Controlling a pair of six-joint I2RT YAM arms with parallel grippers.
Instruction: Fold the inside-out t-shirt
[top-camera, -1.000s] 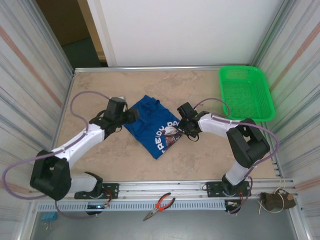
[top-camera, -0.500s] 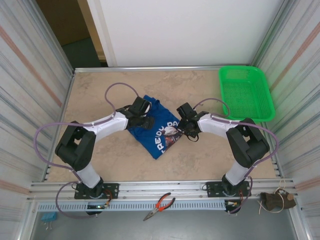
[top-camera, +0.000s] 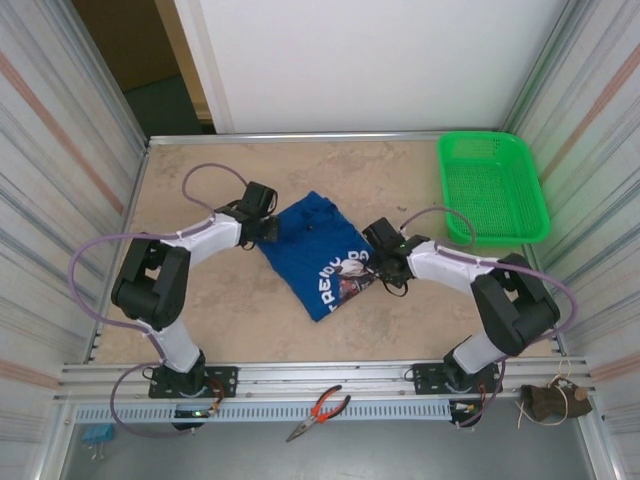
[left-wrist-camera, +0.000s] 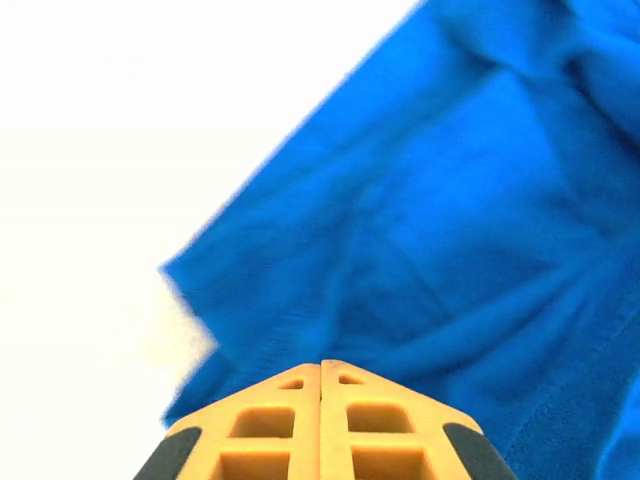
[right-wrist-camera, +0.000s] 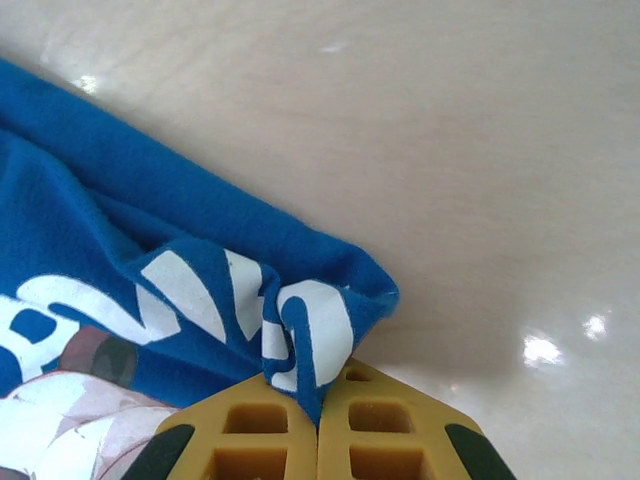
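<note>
- Stone-look tabletop (top-camera: 200, 320): work surface. The inside-out t-shirt (top-camera: 315, 250) lies at its middle, between the two arms.
- Inside-out t-shirt: royal-blue cloth, bunched and creased, with white lettering turned up on its near-right part. No neat fold shows yet.
- Green basket (top-camera: 490, 190): far right corner, well apart from the shirt and not involved.
- Left gripper (left-wrist-camera: 321, 365): at the shirt's left edge (top-camera: 272, 228). Its fingers are pressed together at the tips, with blue cloth just beyond them. Whether any cloth is caught between them cannot be told.
- Right gripper (right-wrist-camera: 318, 400): at the shirt's right edge (top-camera: 372, 266), clamped on a doubled hem of lettered cloth.
- Step in hand, as judged: taking hold at opposite edges so the shirt can be spread flat before folding.
- Next move, as judged: draw the two edges apart evenly and low. The left grip wants checking first, since one slack side would only drag the bundle.
- Change from half a second ago: the left gripper was over the shirt with its jaws apart and is now at the edge, closed. The right gripper has shifted nearer and rightward, and the cloth's outline has shifted with it.
</note>
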